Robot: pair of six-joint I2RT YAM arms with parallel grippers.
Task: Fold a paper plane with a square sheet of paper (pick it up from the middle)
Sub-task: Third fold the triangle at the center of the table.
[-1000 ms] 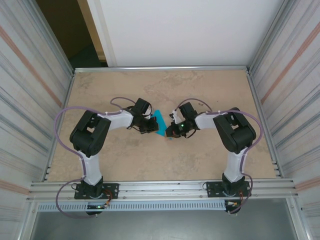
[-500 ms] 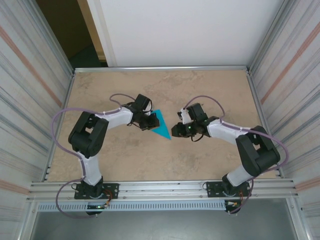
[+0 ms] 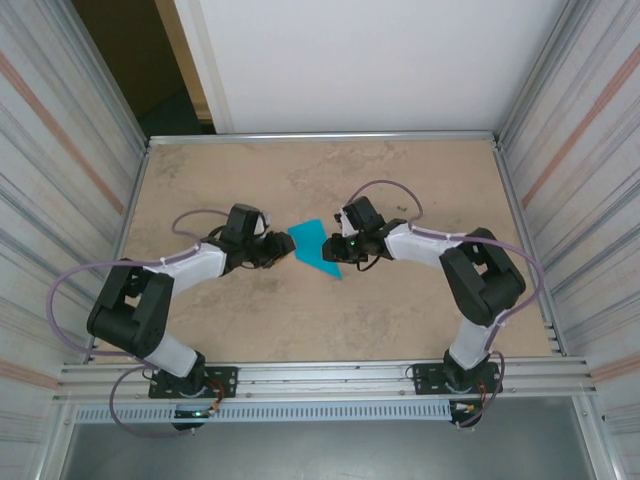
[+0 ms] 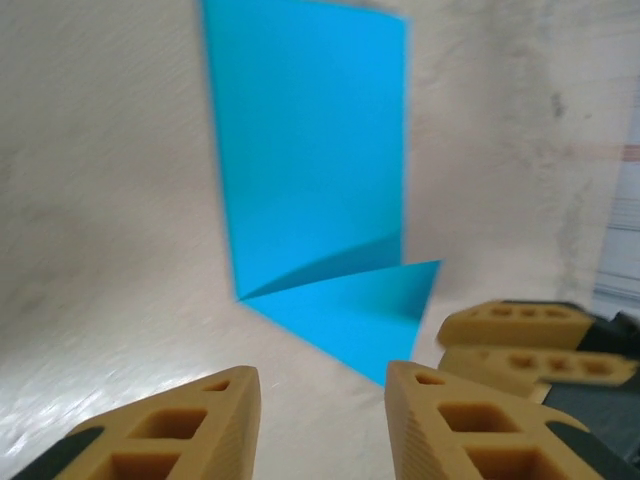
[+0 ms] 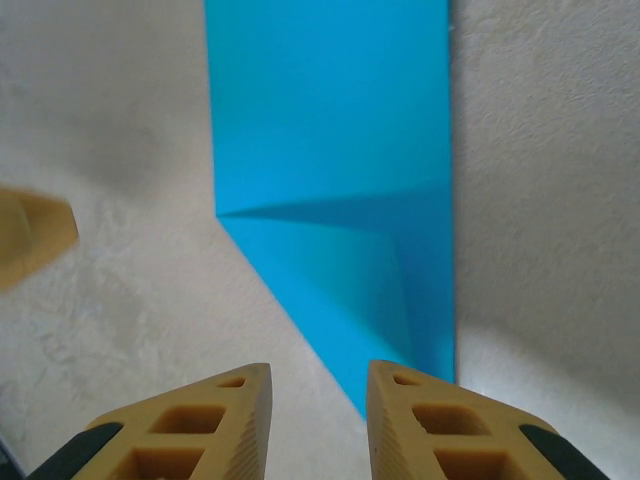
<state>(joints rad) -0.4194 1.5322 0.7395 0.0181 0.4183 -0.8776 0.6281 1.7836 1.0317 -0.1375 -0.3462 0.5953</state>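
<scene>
Partly folded thin teal-blue paper sheet (image 3: 316,247) lies flat on beige worktop (image 3: 400,320), between the claws. Left claw (image 4: 320,388) and right claw (image 5: 318,378) both apart, empty, flanking it, probably to line up the next crease.

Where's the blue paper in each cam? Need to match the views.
Top external: blue paper at mid-table, between the two claw tips.
Left wrist: blue paper upper centre, ahead of the left claw.
Right wrist: blue paper upper centre, its point reaching down to the right claw.
Shared landmark: the right claw, just right of the paper from above, at lower right in the left wrist view.
</scene>
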